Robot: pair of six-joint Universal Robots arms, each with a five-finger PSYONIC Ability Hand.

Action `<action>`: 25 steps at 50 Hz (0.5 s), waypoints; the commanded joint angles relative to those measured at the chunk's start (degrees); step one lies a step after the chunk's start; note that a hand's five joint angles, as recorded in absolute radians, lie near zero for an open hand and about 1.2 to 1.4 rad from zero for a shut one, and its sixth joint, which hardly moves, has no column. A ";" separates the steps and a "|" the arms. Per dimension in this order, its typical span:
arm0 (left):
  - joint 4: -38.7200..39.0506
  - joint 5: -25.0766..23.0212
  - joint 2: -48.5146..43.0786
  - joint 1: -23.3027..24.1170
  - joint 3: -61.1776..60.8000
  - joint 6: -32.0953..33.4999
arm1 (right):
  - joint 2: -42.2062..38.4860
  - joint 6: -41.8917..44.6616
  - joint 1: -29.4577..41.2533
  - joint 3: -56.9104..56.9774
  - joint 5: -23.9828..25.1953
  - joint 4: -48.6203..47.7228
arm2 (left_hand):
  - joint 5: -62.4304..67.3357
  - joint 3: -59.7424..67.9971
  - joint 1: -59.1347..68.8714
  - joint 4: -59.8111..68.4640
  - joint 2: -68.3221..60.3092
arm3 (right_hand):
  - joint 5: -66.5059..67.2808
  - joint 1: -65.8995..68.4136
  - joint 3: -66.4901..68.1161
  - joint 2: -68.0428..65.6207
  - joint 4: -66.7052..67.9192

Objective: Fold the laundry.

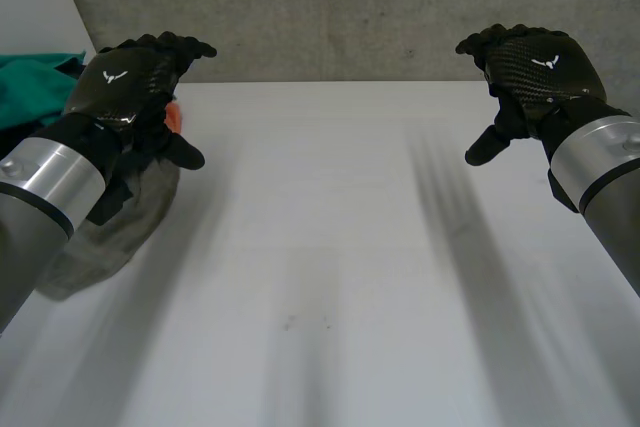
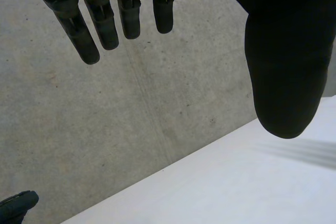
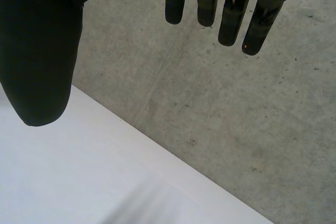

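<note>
Head view, Observer 1: grey garment (image 1: 115,237) lay bunched at the left edge of the table (image 1: 330,247), below the left hand (image 1: 130,82); teal cloth (image 1: 35,82) beyond it. Both hands hung slack, nothing held; right hand (image 1: 540,67) well apart.
Observer 2: Risk noted: a blind grab could bunch both cloths, or shove the garment overboard.

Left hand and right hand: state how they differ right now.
Left hand is above the grey cloth; right hand is above bare table. Left hand has teal cloth beside it; right hand has none. Both are open, fingers straight, holding nothing.
</note>
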State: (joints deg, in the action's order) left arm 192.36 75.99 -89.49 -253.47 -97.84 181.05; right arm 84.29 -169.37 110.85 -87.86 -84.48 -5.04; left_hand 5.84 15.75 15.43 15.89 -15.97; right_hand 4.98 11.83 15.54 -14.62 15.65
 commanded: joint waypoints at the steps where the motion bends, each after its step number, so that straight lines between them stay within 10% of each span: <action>1: 0.03 -0.05 0.02 -0.18 0.37 0.18 | 0.00 0.01 -0.10 -0.03 -0.07 -0.06 | -5.45 -5.37 -5.05 -5.51 5.59 | -4.98 -1.83 -5.54 4.62 -5.65; 12: 1.17 0.73 1.69 -0.88 2.65 3.34 | 0.00 0.01 -0.46 -0.12 -0.07 -0.06 | -3.28 -3.19 -2.87 -3.33 3.41 | -4.98 -1.83 -5.54 4.62 -5.65; 25: 4.16 8.91 -15.33 -17.31 15.65 30.21 | 0.00 0.01 -0.37 -0.29 0.37 -0.06 | -3.94 -3.86 -3.54 -3.99 4.08 | -4.98 -1.83 -5.54 4.62 -5.65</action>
State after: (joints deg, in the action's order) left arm 195.75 83.94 -94.62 -266.46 -87.96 199.51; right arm 84.29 -169.36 110.36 -88.06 -84.16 -5.05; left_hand 2.78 12.32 12.20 11.83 -12.09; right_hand 3.65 11.32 12.24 -12.61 13.48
